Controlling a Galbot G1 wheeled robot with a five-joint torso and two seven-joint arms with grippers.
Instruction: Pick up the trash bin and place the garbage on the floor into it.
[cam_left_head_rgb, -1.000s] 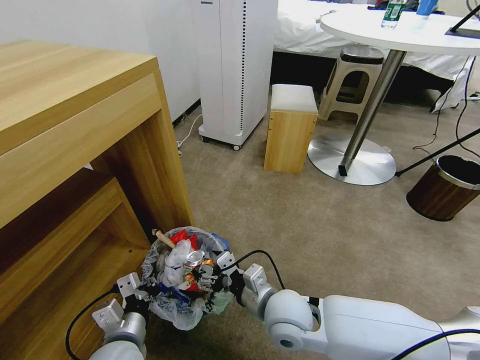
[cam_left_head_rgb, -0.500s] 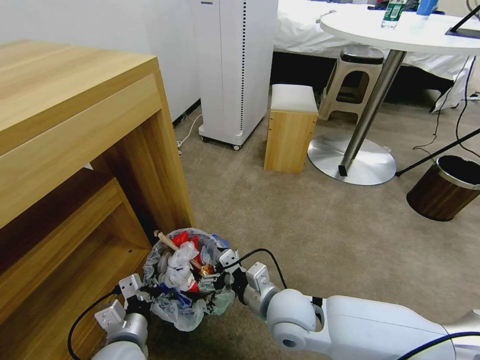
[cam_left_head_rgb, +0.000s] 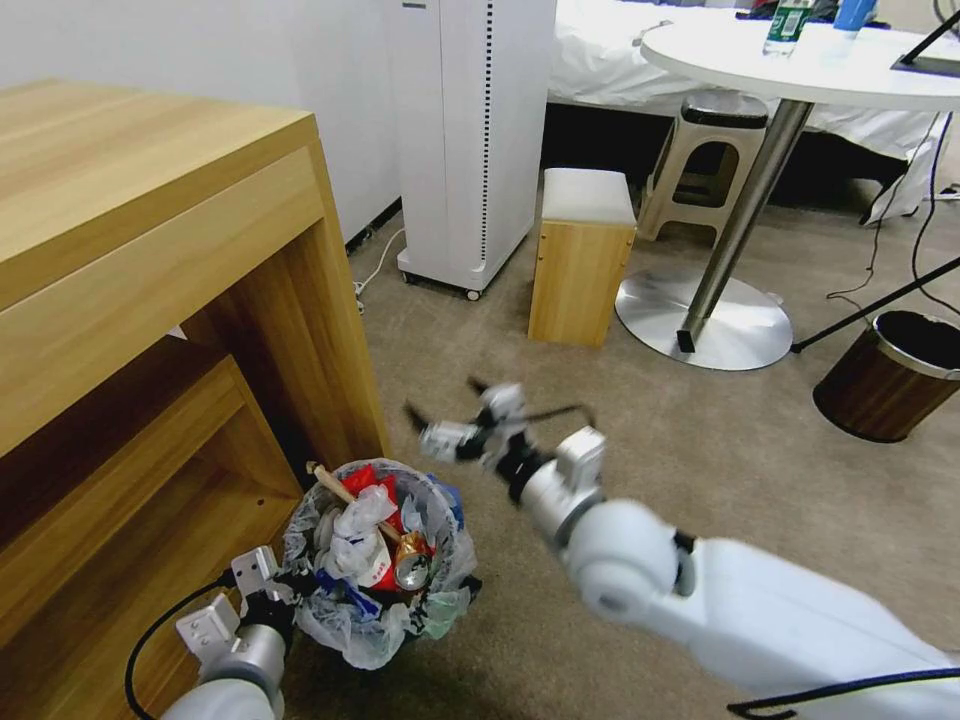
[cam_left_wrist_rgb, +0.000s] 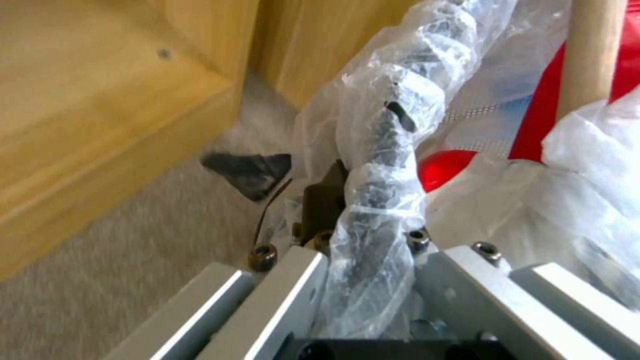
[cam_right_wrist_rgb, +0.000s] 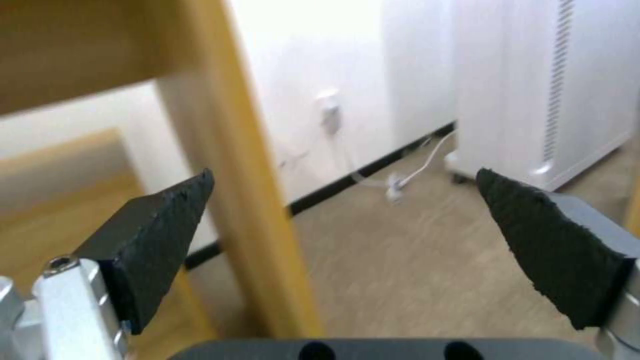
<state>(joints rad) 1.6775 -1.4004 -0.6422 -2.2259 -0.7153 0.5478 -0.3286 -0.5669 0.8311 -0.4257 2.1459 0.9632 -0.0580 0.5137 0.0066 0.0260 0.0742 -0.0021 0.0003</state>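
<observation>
The trash bin (cam_left_head_rgb: 375, 560) sits low beside the wooden desk (cam_left_head_rgb: 150, 300), its crinkly bag stuffed with garbage (cam_left_head_rgb: 375, 535): red wrappers, crumpled white tissue, a crushed can (cam_left_head_rgb: 411, 567) and a wooden stick (cam_left_head_rgb: 345, 492) poking over the rim. The left gripper (cam_left_head_rgb: 268, 590) is clamped on the bin's bagged rim; in the left wrist view the rolled plastic edge (cam_left_wrist_rgb: 380, 200) runs straight between its fingers. The floor (cam_left_head_rgb: 640, 440) in sight carries no loose litter, so the collecting looks nearly or wholly finished, though whatever lies beyond the camera's reach cannot be judged. Whether the bin rests on the carpet or hangs just above it cannot be told.

The right gripper (cam_left_head_rgb: 445, 405) hangs in the air above and beyond the bin, well apart from the rim, its 2 black pads (cam_right_wrist_rgb: 157, 240) spread wide with nothing between them.

Compared with 0.5 s ago, the right gripper, then at the bin's rim on the side opposite the left fingers, has lifted away and swung up toward the desk leg (cam_right_wrist_rgb: 247, 190). The can now lies on top of the pile near that vacated edge. The left gripper and the bin have barely shifted.
</observation>
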